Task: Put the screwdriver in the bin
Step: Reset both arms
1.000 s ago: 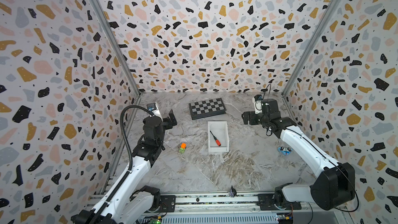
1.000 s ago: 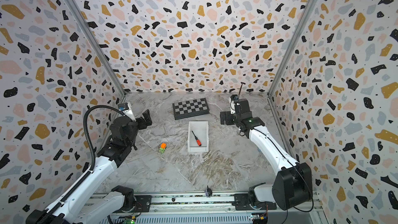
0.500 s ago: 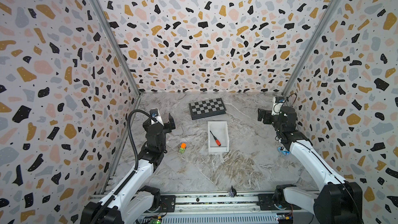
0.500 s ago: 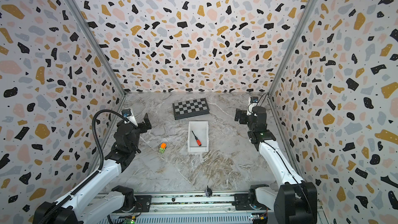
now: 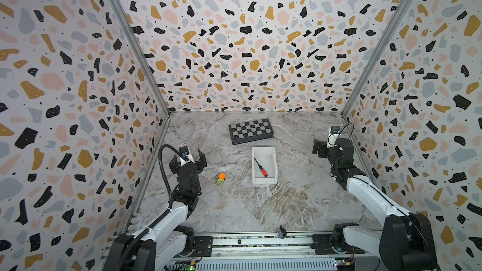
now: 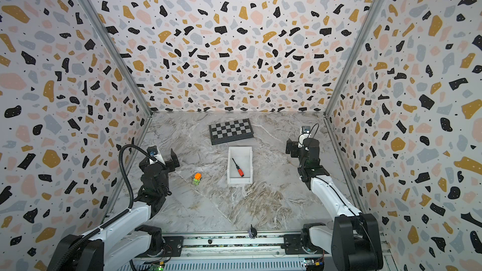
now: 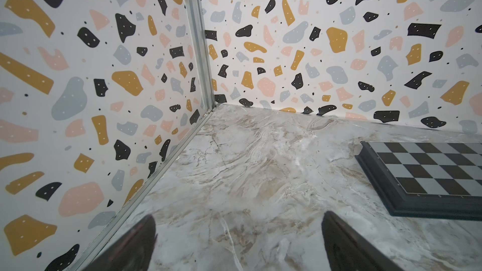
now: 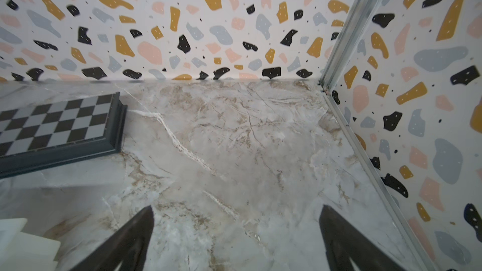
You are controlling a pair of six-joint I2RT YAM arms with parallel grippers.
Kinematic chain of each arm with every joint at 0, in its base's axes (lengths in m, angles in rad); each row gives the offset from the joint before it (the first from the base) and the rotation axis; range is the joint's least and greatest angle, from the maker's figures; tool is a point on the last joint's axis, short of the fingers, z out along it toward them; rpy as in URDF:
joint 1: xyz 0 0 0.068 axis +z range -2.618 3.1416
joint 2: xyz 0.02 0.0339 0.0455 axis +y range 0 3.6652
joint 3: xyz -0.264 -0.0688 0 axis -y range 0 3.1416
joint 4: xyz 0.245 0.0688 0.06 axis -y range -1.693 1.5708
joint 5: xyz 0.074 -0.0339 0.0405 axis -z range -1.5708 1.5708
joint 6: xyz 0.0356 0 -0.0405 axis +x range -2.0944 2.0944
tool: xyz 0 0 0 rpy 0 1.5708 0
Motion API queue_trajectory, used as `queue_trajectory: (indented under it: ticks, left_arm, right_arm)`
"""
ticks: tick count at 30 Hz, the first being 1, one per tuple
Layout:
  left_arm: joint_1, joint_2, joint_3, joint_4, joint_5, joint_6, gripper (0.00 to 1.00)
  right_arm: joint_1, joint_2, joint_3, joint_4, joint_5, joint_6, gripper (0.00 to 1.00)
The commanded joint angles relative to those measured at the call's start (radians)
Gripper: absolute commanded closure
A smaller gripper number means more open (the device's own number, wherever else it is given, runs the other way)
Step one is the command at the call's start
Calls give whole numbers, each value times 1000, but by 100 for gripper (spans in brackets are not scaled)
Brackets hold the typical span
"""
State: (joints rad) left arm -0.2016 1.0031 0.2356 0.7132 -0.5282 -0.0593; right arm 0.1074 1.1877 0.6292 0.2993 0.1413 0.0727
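The screwdriver (image 5: 260, 167) (image 6: 238, 167), black shaft and red-orange handle, lies slantwise inside the white bin (image 5: 264, 149) (image 6: 240, 149) at mid-table in both top views. My left gripper (image 5: 187, 159) (image 6: 159, 159) hovers open and empty far to the bin's left, beside the left wall. My right gripper (image 5: 322, 147) (image 6: 291, 148) stands open and empty well to the bin's right, near the right wall. In each wrist view the gripper (image 7: 238, 230) (image 8: 236, 220) shows wide-apart fingers over bare marble. A corner of the bin (image 8: 26, 243) shows in the right wrist view.
A black-and-grey chessboard (image 5: 251, 130) (image 6: 231, 130) (image 7: 427, 175) (image 8: 57, 126) lies behind the bin. An orange-and-green toy car (image 5: 221, 179) (image 6: 197, 178) sits between the left arm and the bin. Patterned walls enclose three sides; a metal rail (image 5: 247, 242) runs along the front.
Both arms have drawn back from the middle: the right gripper swung out toward the right wall, the left one sank back toward the left. The screwdriver stayed in the bin.
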Motion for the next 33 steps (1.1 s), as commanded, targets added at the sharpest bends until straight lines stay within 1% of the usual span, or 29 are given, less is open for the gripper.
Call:
queue_trajectory:
  ticks: [1,2,4,8,11,15,16,18,21,25,27,29,31,33]
  left_arm:
    - [6,-8,-28,129,-25,3,0]
    - [7,-9,-39,138,-28,4,0]
    - [7,-11,-58,158,-33,4,0]
    - [8,13,-110,262,-35,5,0]
    - [10,45,-130,323,-20,18,0]
    - [13,95,-153,403,-19,41,0]
    - [14,118,-162,437,-23,38,0]
    - [18,160,-166,480,-16,37,0]
    - [18,214,-158,504,11,47,0]
    - [24,296,-146,549,41,54,0]
    - [25,336,-137,569,71,67,0]
    - [27,355,-133,577,78,70,0]
    - [28,371,-141,606,81,69,0]
    - [31,391,-146,632,91,71,0]
  right_arm:
    - [-3,-68,-100,170,15,-23,1]
    - [-4,-91,-166,276,25,-20,1]
    - [-7,-112,-243,389,40,-12,1]
    - [-7,-81,-272,406,31,-33,1]
    - [-9,-60,-337,503,47,-45,1]
    - [-9,-22,-396,632,22,-23,1]
    - [-8,3,-402,668,12,-27,1]
    - [-7,48,-389,679,12,-45,1]
    - [-8,95,-386,711,8,-62,1]
    - [-9,94,-415,774,24,-60,1]
    - [-7,84,-435,795,12,-69,1]
    - [-8,86,-440,809,3,-72,1]
    - [-9,108,-449,839,2,-71,1]
    - [-8,158,-482,928,-5,-73,1]
